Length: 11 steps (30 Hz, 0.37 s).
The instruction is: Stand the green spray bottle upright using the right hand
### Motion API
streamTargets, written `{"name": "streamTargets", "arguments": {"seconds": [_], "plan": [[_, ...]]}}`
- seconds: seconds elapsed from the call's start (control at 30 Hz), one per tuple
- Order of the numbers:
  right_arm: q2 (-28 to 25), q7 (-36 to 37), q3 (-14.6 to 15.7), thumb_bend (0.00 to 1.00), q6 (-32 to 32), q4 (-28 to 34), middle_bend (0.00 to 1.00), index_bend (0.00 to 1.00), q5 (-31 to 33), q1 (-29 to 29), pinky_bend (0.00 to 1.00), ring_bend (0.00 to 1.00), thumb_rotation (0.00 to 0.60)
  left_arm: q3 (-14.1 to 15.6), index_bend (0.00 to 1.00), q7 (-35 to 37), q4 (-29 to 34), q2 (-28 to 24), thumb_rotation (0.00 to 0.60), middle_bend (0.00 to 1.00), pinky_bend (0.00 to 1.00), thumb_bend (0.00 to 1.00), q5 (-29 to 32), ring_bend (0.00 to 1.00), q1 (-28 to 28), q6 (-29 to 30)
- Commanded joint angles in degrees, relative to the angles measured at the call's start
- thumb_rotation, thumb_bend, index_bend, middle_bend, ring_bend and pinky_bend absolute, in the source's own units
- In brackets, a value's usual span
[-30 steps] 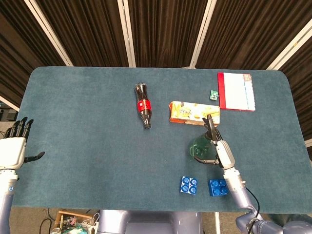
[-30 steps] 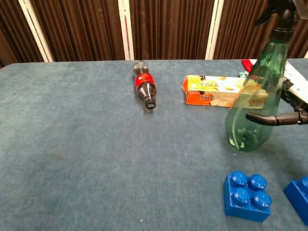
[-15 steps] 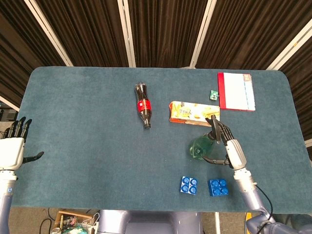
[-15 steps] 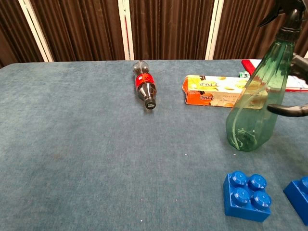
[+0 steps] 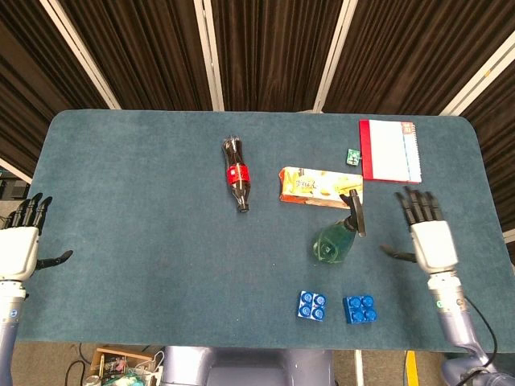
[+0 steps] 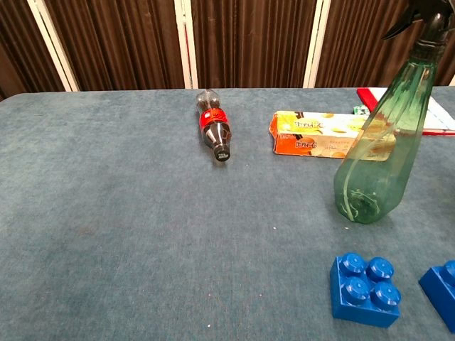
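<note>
The right hand [image 5: 430,238] hangs with fingers spread, holding nothing (seen only in the head view). The green spray bottle [image 6: 377,156] stands upright on the table [image 5: 145,241] to that hand's left, apart from it. The left hand [image 5: 19,245] rests far left, fingers apart.

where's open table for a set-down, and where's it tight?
Widest bare cloth: the left half of the table, from the cola bottle to the left robot hand. A smaller patch lies right of the green spray bottle, by the right robot hand. Crowded: snack box, notebook, spray bottle and two blue bricks.
</note>
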<state>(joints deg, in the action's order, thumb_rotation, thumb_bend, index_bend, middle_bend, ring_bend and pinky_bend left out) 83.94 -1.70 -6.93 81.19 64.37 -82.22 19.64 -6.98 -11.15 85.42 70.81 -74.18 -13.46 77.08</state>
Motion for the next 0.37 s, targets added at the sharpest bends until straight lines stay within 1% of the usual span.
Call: {"name": "streamTargets", "arguments": {"seconds": [0.03, 0.1, 0.2, 0.37], "plan": [[-7.73, -15.21, -6.97, 0.17, -4.41, 12.43, 0.0, 0.0, 17.18, -4.82, 0.0, 0.0, 0.6, 0.46, 0.0, 0.45, 0.34, -0.27, 0.6, 0.0, 0.16, 0.04, -1.0, 0.03, 0.31, 0.62], [-9.03, -15.77, -6.34, 0.17, -3.92, 13.27, 0.0, 0.0, 16.17, -5.2, 0.0, 0.0, 0.6, 0.52, 0.0, 0.97, 0.32, -0.33, 0.6, 0.0, 0.16, 0.04, -1.37, 0.03, 0.47, 0.96], [-9.71, -15.79, -6.25, 0.17, -2.31, 15.03, 0.0, 0.0, 15.57, -5.96, 0.0, 0.0, 0.6, 0.4, 0.0, 0.94, 0.19, -0.32, 0.6, 0.0, 0.16, 0.04, -1.46, 0.03, 0.77, 1.68], [-10.07, -16.42, -5.57, 0.17, -3.22, 16.16, 0.0, 0.0, 15.38, -5.88, 0.0, 0.0, 0.6, 0.52, 0.0, 0.9, 0.12, -0.24, 0.6, 0.0, 0.16, 0.04, -1.88, 0.03, 1.12, 2.38]]}}
